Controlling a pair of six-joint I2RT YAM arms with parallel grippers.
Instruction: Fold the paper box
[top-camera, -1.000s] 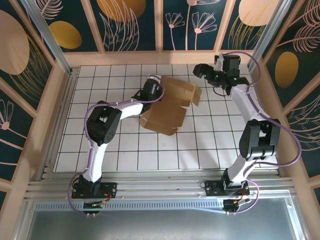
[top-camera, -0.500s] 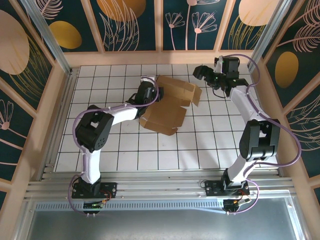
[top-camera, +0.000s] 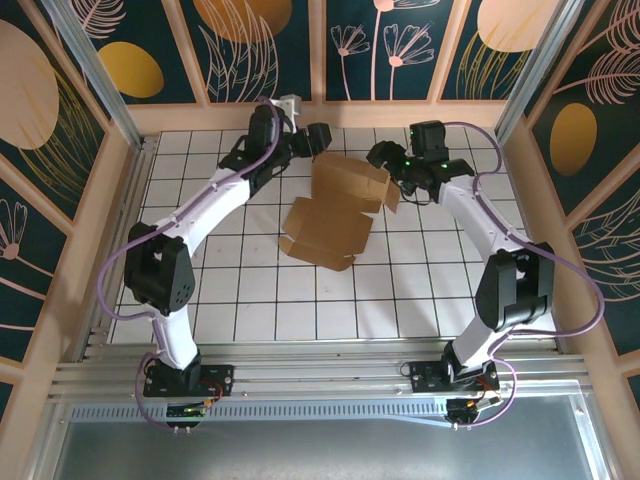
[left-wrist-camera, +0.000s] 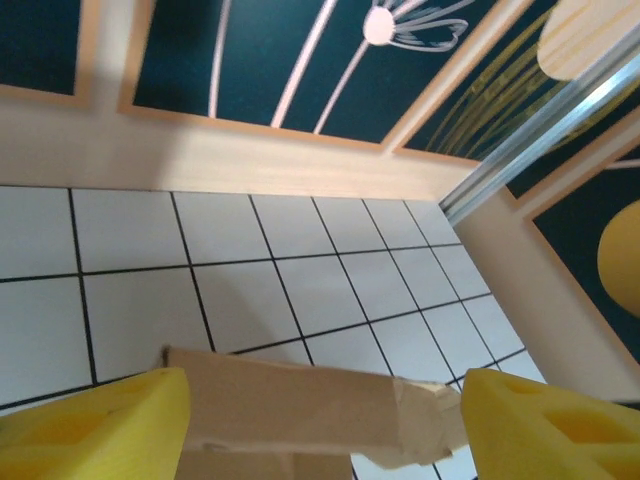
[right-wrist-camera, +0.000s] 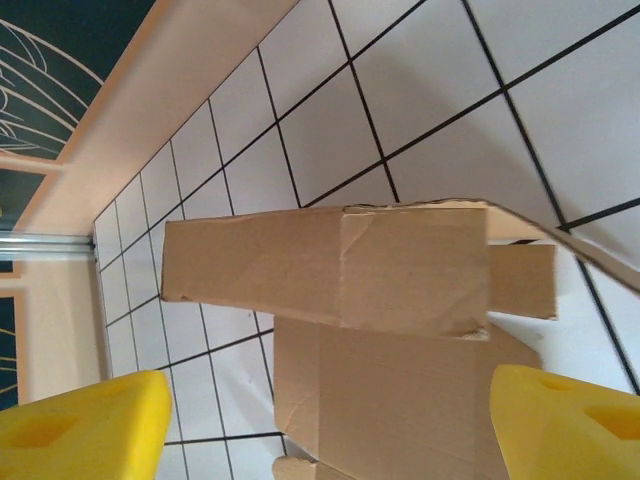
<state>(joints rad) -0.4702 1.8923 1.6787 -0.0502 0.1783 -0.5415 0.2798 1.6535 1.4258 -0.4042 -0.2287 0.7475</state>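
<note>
Flanking half-folded paper box (top-camera: 330, 225), left gripper (top-camera: 316, 140) and right gripper (top-camera: 384, 158) hanging wide, holding nothing. Mid-fold judged; next move needing flap (top-camera: 393, 192) grip, pressing upright.

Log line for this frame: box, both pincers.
box: partly folded, on tiles | left pincer: open, over box's far-left corner, nothing held | right pincer: open, by raised panel's right end, nothing held

My left gripper (top-camera: 316, 139) reaches out at twelve o'clock, jaws wide; my right gripper (top-camera: 383, 156), at one o'clock, is likewise spread.
</note>
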